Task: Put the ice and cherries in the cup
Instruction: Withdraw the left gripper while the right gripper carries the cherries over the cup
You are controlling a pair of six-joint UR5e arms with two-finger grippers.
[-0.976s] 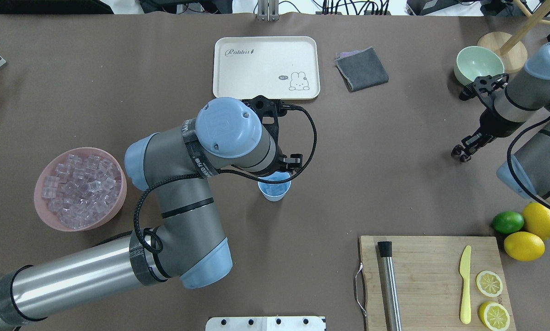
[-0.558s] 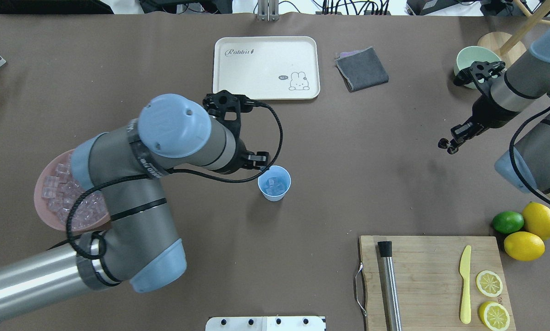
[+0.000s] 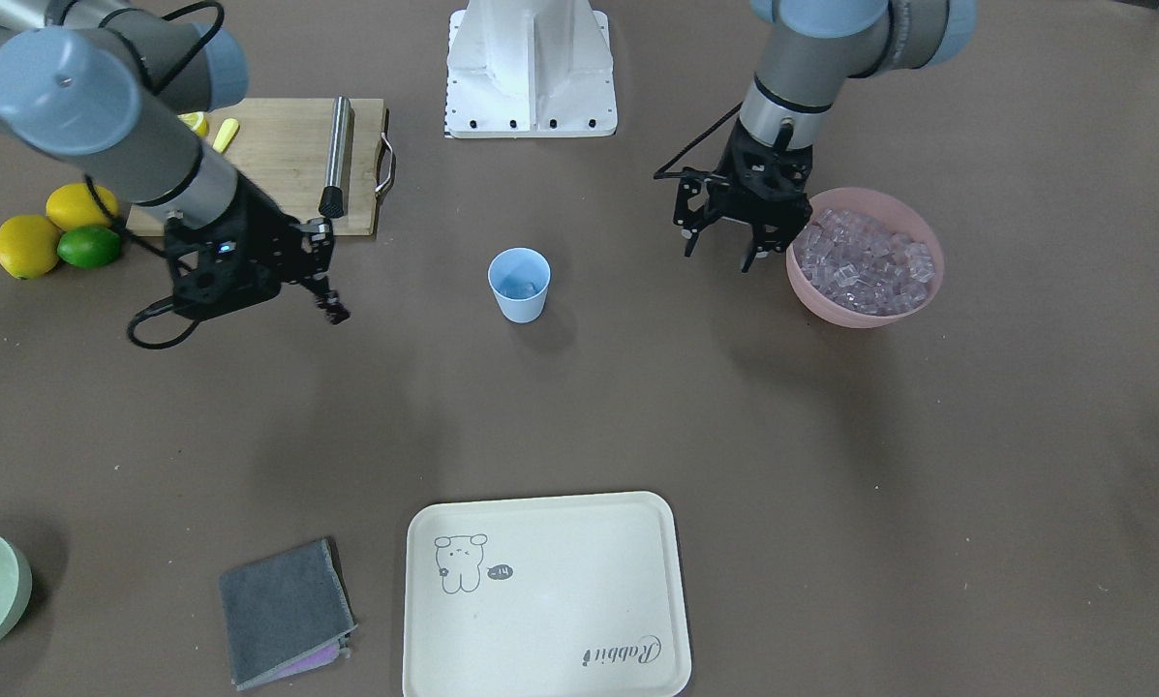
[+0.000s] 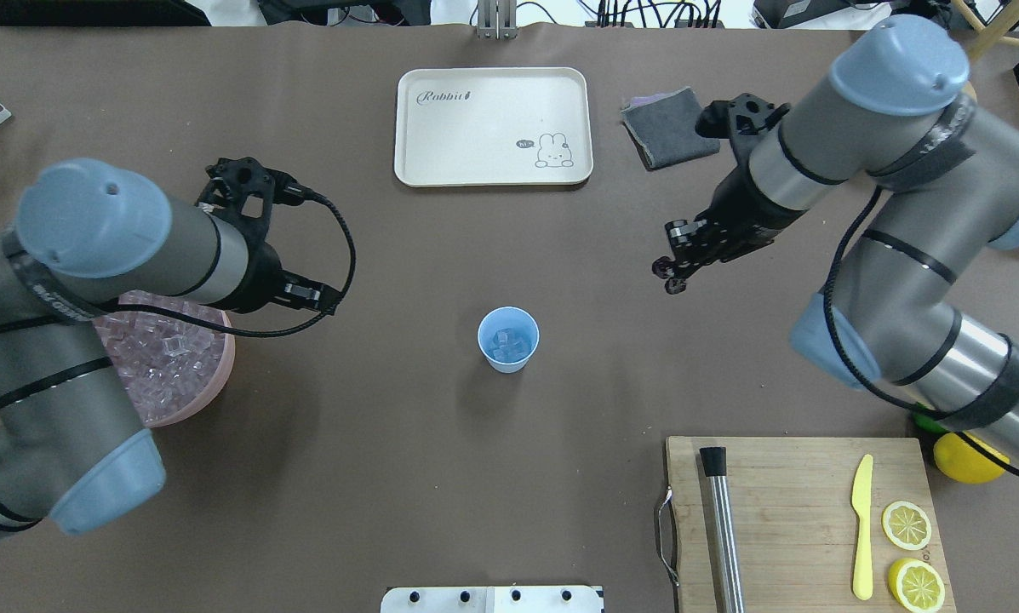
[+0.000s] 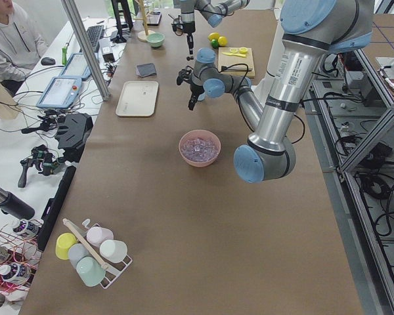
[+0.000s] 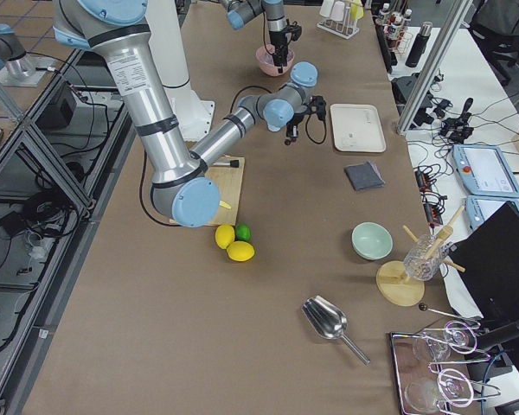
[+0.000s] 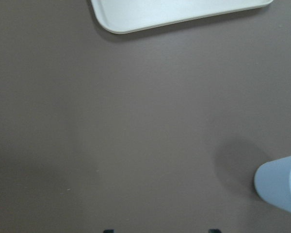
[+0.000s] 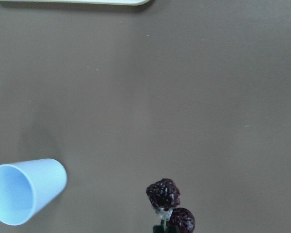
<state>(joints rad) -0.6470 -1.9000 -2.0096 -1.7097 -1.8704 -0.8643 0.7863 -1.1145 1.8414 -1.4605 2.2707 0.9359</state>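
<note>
Brown matte paper, smooth and even, covers the long desk (image 4: 373,511) I'm working over. In the side view an aluminium frame post (image 5: 85,47) and a screen (image 5: 59,92) stand along the operators' side.

One big flat piece on the desk is a cream rectangular plastic tray (image 4: 475,128) with rounded corners and a printed rabbit. Bigger still is a bamboo cutting board (image 4: 790,502) with a wire handle. It carries a steel tube (image 4: 722,536) with a black cap, a yellow plastic knife (image 4: 861,528) and two lemon halves (image 4: 907,525).

A round pink bowl (image 3: 860,318) sits on the robot's left, heaped with small, clear, glassy cubes of ice (image 3: 855,259) that are faintly pink. The left claw (image 3: 717,256) hangs just beside that bowl's rim with its fingers spread. A folded grey cloth (image 4: 671,128), soft and square, lies near the tray.

The small light blue tapered plastic cup (image 4: 509,364) stands upright mid-desk, well apart from both claws, with a few ice cubes in its bottom. The right claw (image 3: 327,298) is pinching the stem of the cherries (image 8: 167,204), a tiny knobbly purple-black cluster. They hang over the desk on the robot's right, off to the cup's side and apart from it.
</note>
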